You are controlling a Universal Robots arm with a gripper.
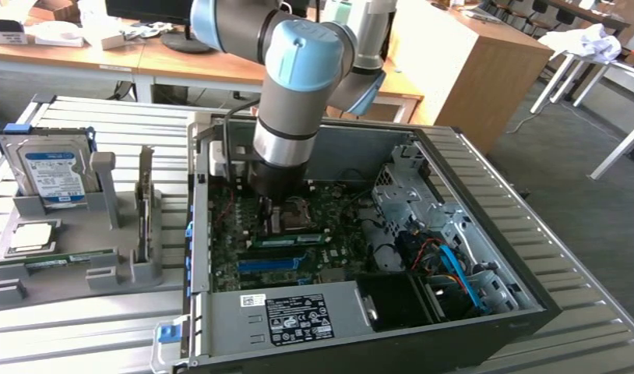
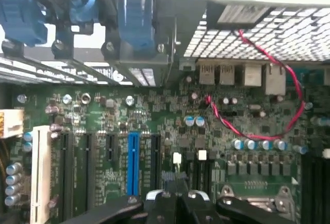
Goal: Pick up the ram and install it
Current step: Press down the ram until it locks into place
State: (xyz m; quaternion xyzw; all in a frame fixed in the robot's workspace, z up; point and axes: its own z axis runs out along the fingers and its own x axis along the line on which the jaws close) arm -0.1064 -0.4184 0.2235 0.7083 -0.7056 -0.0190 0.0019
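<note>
Over the open computer case (image 1: 525, 308), the arm reaches down and its gripper (image 1: 279, 209) hangs just above the green motherboard (image 1: 296, 257). From the wrist view, the black fingers (image 2: 170, 208) look pressed together with nothing between them, so the gripper is closed and holds nothing. A ram (image 1: 58, 259) lies flat in the grey holder (image 1: 73, 288), outside the case on the exterior view's left, below the hard drive (image 1: 52, 171) and the square processor (image 1: 34, 234). By my judgement this stick is not the one for the task; that one is already in its slot in the case, so nearly the whole task is done.
</note>
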